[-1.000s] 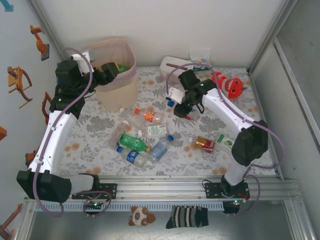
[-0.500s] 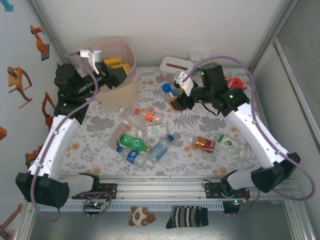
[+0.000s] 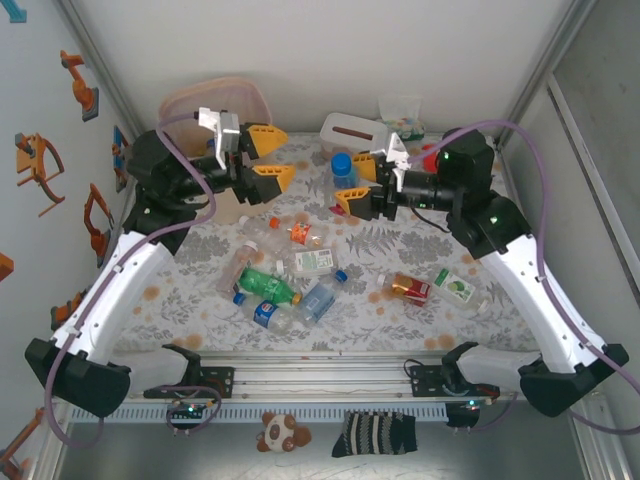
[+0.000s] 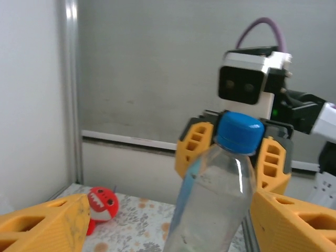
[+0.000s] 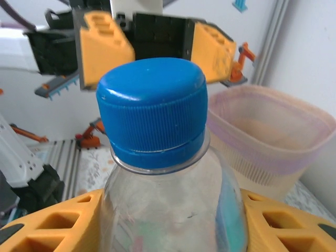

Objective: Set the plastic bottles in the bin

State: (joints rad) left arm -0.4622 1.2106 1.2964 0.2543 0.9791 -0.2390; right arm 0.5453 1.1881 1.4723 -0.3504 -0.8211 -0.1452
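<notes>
My right gripper (image 3: 354,186) is shut on a clear plastic bottle (image 3: 342,168) with a blue cap and holds it upright in the air above the table's back middle. In the right wrist view the bottle (image 5: 152,121) stands between my yellow fingers (image 5: 52,223). My left gripper (image 3: 272,154) is open and points right at that bottle, a short way from it. From the left wrist the bottle (image 4: 231,173) rises in front of my spread fingers (image 4: 47,226). The beige bin (image 3: 225,95) with its pink liner stands at the back left, behind the left arm. Several more bottles (image 3: 266,284) lie mid-table.
A white tissue box (image 3: 352,130) sits at the back, behind the held bottle. The red shark plush (image 4: 102,203) lies at the back right. Two bottles (image 3: 408,288) lie to the right of the pile. Walls close the table at the left, back and right.
The right arm has lifted the blue-capped bottle off the table. The left gripper has swung right, away from the bin, and opened wider.
</notes>
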